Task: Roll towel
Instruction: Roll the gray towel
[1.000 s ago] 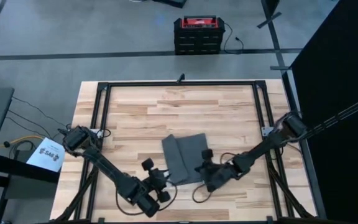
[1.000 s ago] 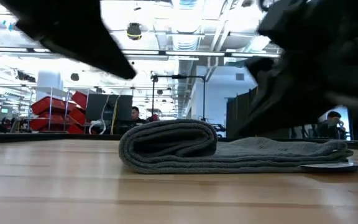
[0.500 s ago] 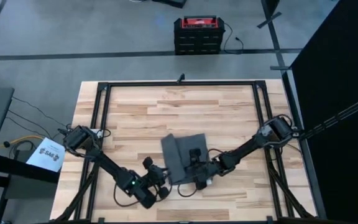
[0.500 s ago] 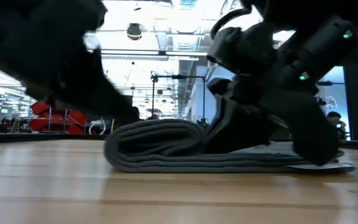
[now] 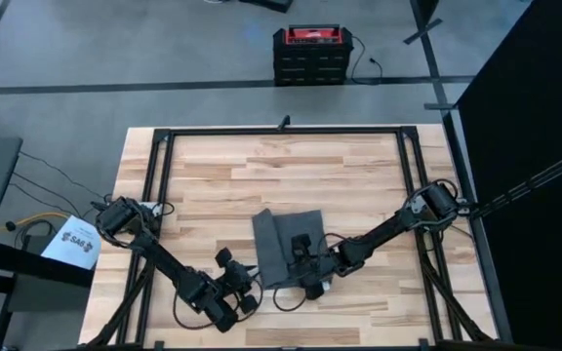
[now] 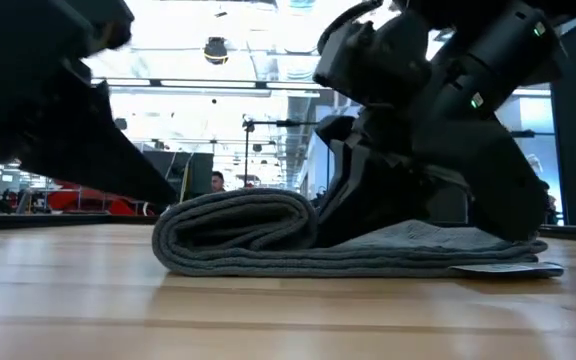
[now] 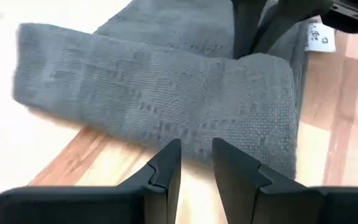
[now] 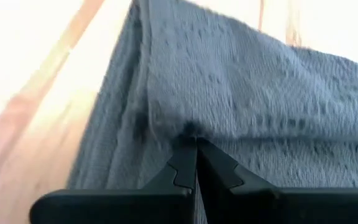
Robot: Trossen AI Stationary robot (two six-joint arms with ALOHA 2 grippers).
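The right tool (image 5: pixel 305 265) sits low on the bench (image 5: pixel 359 166), its arm stretched out long and flat from its mount at the bench's right edge. Its fingers (image 8: pixel 185 163) are pressed together, their tips pushed into the one towel (image 5: pixel 286 244) where the flat layer meets the rolled fold; whether any cloth is caught between them cannot be told. From bench height the roll bulges just ahead of this tool, and the unrolled part spreads under and behind it. A small white tag (image 7: pixel 321 38) lies at the towel's edge beside it. The left tool (image 5: pixel 245 290) rests just off the towel's near corner, its arm bent down low from the left mount. Its two fingers (image 7: pixel 166 163) stand a narrow gap apart, empty, aimed at the rolled fold.
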